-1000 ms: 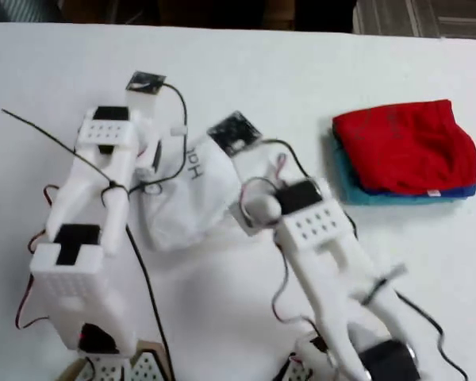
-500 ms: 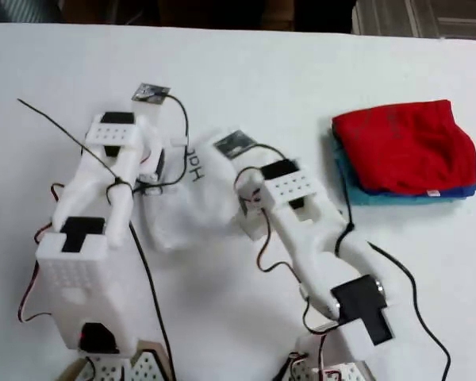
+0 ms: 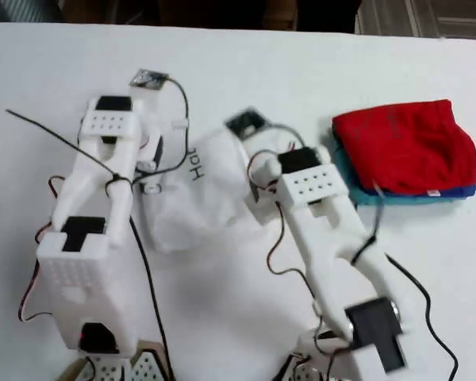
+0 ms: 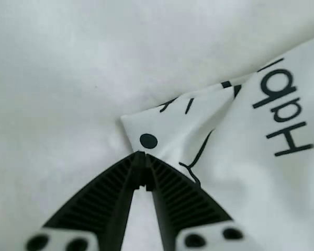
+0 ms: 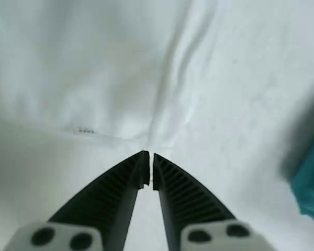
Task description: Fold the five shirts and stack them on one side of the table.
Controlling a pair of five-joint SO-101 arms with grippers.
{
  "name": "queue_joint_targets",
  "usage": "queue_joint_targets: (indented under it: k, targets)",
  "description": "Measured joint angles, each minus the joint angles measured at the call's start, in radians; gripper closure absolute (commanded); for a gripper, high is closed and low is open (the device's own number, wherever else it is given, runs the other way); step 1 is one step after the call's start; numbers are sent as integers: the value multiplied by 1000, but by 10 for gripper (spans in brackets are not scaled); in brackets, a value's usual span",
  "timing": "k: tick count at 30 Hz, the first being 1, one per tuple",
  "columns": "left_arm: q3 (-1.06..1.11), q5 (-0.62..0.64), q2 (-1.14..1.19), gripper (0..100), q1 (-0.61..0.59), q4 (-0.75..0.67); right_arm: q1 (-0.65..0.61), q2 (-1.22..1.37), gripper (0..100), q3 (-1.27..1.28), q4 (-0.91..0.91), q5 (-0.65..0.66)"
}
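Item: white shirt (image 3: 198, 190), crumpled beside the folded stack (image 3: 404, 151). Probably light, limp and slippery; best held at corners. Left gripper (image 4: 142, 157) and right gripper (image 5: 148, 157) each closed, pinching its edge.

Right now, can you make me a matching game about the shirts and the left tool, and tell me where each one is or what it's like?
Things:
1. red folded shirt
2. teal folded shirt
3. white shirt with black letters
4. left tool

Places or states:
A. lowest of the folded ones
B. rumpled, not folded yet
C. pinched shut on a corner of the white shirt
D. topmost of the folded ones

Pairs: 1-D, 2-A, 3-B, 4-C
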Motion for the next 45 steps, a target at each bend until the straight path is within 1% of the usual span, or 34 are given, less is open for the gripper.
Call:
queue_joint_targets:
  k: [6,11,14,18,20,24,28,31,35,40,45]
  targets:
    - [-190,2,0,973,2,213,6,-3,978,-183,2,0]
    - [-304,2,-2,973,2,333,14,166,978,-381,2,0]
    - [-282,2,-57,973,2,347,14,296,978,-520,11,-25]
    - [-115,2,-269,973,2,344,12,468,978,-721,48,-66]
    - [25,2,-405,973,2,295,14,551,978,-816,71,-83]
    - [390,2,-694,973,2,114,12,709,978,-982,120,-106]
    - [700,-68,-902,973,31,-38,-2,864,978,-1094,138,-144]
    - [789,-97,-953,973,43,-100,-11,954,978,-1165,161,-158]
    - [885,-155,-950,973,97,-155,-26,1023,978,-1264,215,-163]
    - [1000,-164,-934,973,112,-224,-35,1065,978,-1372,250,-163]
    - [1097,-164,-941,973,115,-264,-34,1100,978,-1392,255,-163]
